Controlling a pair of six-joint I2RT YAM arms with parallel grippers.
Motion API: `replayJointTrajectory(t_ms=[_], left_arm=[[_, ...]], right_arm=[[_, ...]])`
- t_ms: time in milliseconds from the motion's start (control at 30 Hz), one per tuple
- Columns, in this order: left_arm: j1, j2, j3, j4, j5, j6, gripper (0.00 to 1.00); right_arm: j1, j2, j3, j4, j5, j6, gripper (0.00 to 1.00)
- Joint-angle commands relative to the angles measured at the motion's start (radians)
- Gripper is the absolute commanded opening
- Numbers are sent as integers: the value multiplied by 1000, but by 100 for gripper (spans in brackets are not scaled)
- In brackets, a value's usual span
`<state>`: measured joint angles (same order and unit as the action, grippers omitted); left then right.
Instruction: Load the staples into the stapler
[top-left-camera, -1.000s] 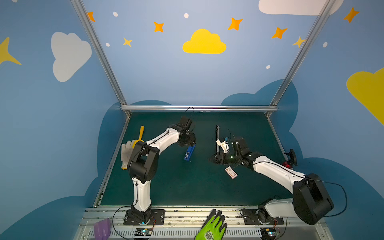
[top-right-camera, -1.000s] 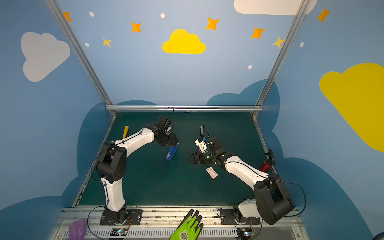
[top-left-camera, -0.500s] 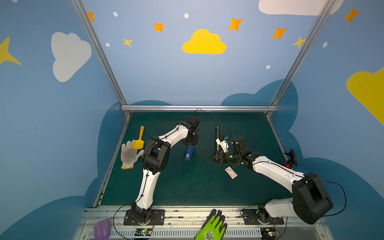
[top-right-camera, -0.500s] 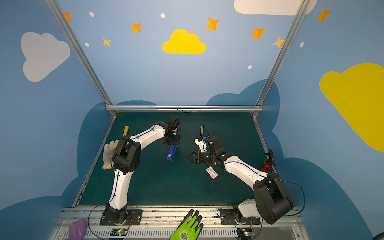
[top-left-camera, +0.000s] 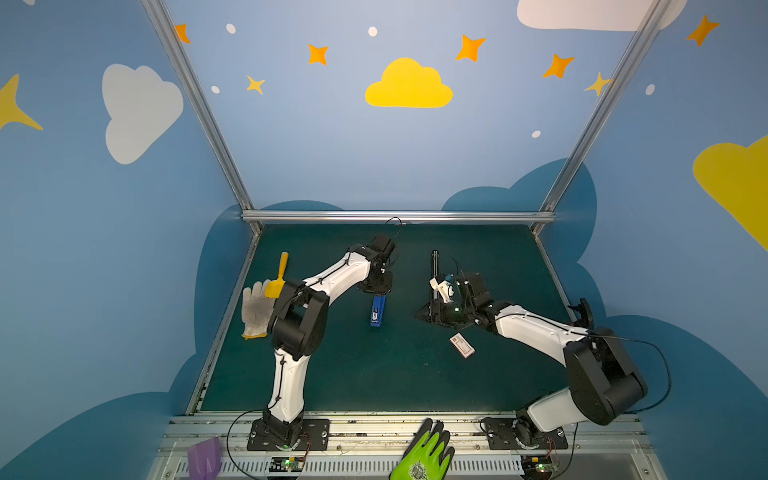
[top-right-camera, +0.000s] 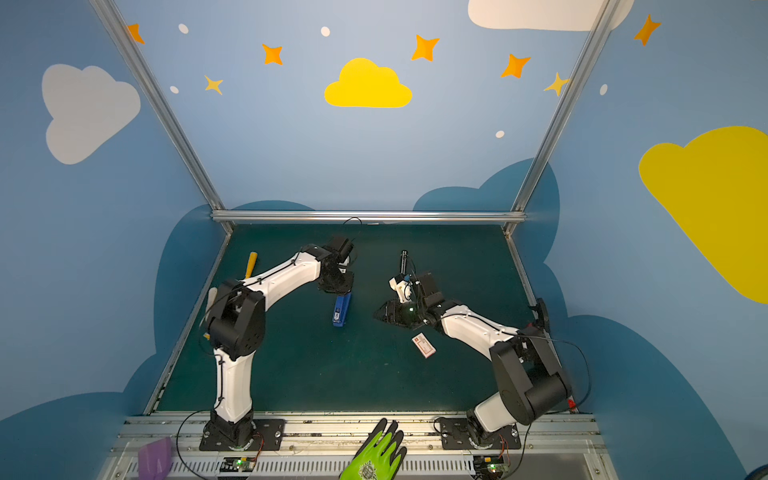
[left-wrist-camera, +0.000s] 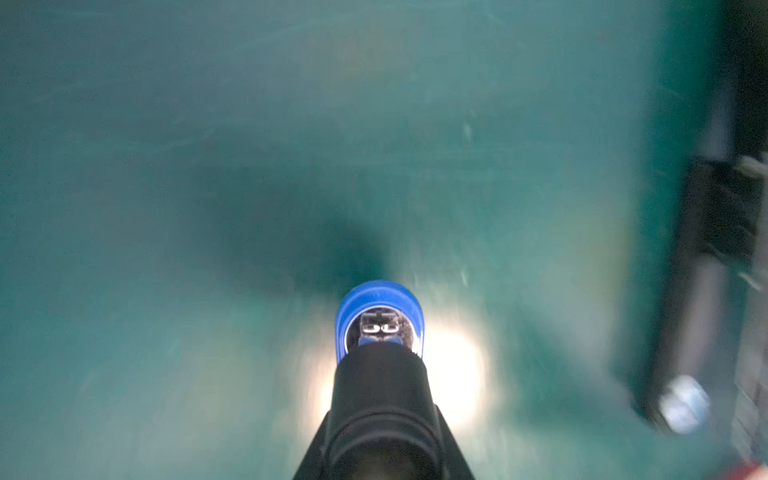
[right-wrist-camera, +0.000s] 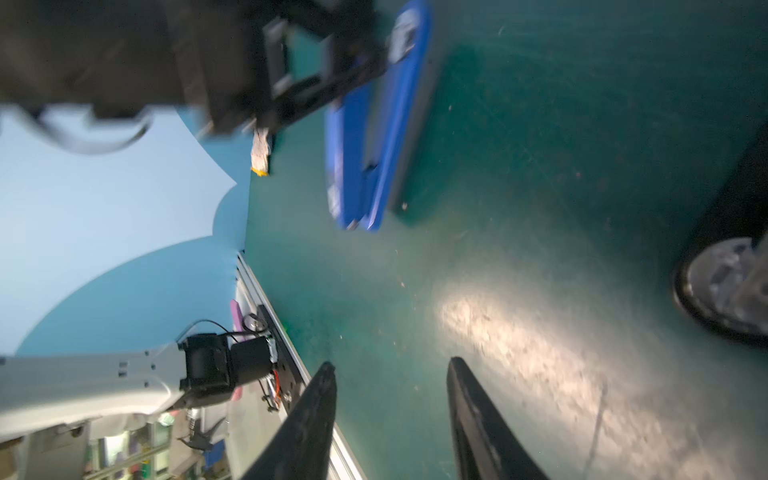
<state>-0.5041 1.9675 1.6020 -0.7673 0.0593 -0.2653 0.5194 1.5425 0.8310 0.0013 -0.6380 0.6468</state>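
Observation:
A blue stapler (top-left-camera: 377, 311) lies on the green mat (top-left-camera: 353, 374) in both top views, its length running front to back (top-right-camera: 340, 311). My left gripper (top-left-camera: 377, 288) is shut on its far end. In the left wrist view the dark fingers (left-wrist-camera: 380, 386) merge over the stapler (left-wrist-camera: 380, 299), whose metal anvil shows. From the right wrist view the stapler (right-wrist-camera: 374, 137) looks partly opened and raised off the mat. My right gripper (top-left-camera: 424, 315) hovers low to the right of the stapler, open and empty (right-wrist-camera: 390, 368). The staples do not show in any view.
A small white box with a red mark (top-left-camera: 462, 345) lies right of centre. A long black object (top-left-camera: 434, 264) sits behind the right gripper. A yellow scoop (top-left-camera: 279, 274) and white glove (top-left-camera: 254, 307) are at the left edge, a green glove (top-left-camera: 424, 453) on the front rail.
The left arm swung right, uncovering the white glove, and its gripper closed on the stapler's far end. The stapler turned straighter. The right gripper's fingers narrowed a little.

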Motion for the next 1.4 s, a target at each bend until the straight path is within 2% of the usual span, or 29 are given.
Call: replayJointTrajectory(t_ms=[0, 133, 333, 567, 667, 1067, 1100, 1167, 1267, 1300, 1367], left_arm=[[-8, -157, -54, 50, 53, 5, 4], [-12, -252, -139, 94, 116, -13, 4], [-32, -343, -206, 126, 177, -43, 4], [-56, -378, -235, 140, 179, -58, 4], [-60, -391, -239, 147, 173, -64, 4], [-67, -433, -262, 189, 171, -75, 4], [-67, -433, -266, 195, 175, -76, 4], [-68, -438, -273, 208, 174, -80, 4], [-69, -457, -295, 225, 159, -82, 4], [-68, -469, -303, 227, 159, -81, 4], [-68, -493, -317, 225, 123, -80, 4]], right_arm=[[-16, 53, 50, 131, -82, 98, 40], [-19, 113, 97, 208, -126, 161, 39], [-18, 155, 141, 321, -164, 243, 46], [9, 210, 216, 310, -192, 256, 46], [30, 244, 258, 256, -184, 237, 42], [61, 318, 281, 312, -214, 283, 36], [64, 326, 285, 323, -224, 289, 34], [67, 342, 294, 337, -233, 301, 23], [63, 361, 312, 340, -247, 304, 4], [58, 366, 319, 341, -250, 306, 0], [42, 380, 341, 317, -246, 303, 0]])
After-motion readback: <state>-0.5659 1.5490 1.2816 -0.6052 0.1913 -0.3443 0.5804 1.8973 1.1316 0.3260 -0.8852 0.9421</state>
